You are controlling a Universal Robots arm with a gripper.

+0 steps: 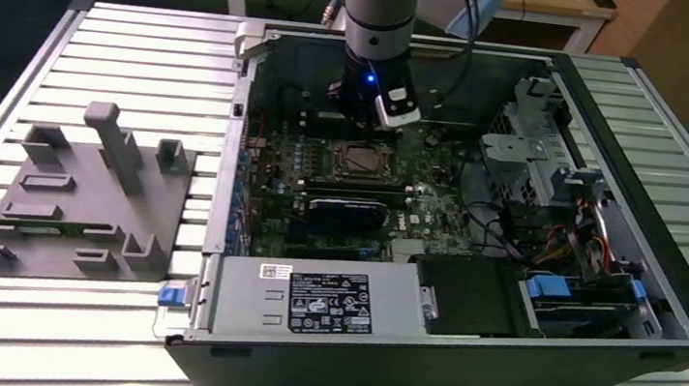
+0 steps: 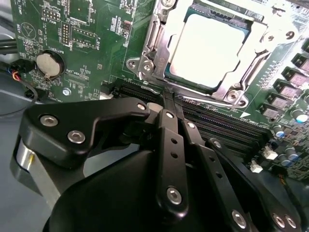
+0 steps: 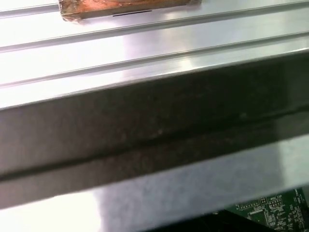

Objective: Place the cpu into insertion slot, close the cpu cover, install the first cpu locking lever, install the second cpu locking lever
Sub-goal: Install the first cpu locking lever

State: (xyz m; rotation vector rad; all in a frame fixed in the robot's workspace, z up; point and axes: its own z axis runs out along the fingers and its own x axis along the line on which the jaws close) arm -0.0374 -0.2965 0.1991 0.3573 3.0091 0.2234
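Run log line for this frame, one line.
gripper fingers shut, empty, beside insertion slot | cpu seated in slot | cpu cover down over cpu

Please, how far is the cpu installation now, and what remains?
Done: the cpu lies in the insertion slot, the cpu cover down over it. In hand: the shut gripper, holding nothing, has its tip near the slot's edge. Left: whether the locking levers are latched, I cannot tell.
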